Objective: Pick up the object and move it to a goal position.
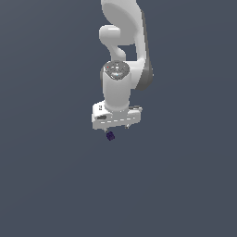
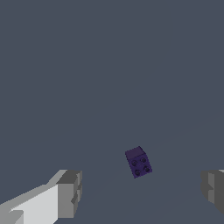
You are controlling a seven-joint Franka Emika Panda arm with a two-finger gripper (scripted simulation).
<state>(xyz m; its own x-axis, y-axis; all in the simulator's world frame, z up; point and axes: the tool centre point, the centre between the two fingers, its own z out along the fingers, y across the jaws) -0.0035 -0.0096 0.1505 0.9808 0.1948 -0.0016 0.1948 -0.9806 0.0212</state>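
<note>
Gripper (image 2: 139,192) wide open — cube (image 2: 138,162) between fingers, untouched.

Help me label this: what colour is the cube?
Dark purple-blue cube, clearest in the wrist view.

A white, glossy, jointed robot arm (image 1: 122,55) reaches down over a plain dark grey-blue surface (image 1: 46,176). Its white gripper (image 1: 115,127) hangs just above a tiny dark purple-blue cube (image 1: 110,136); the fingers barely show.
</note>
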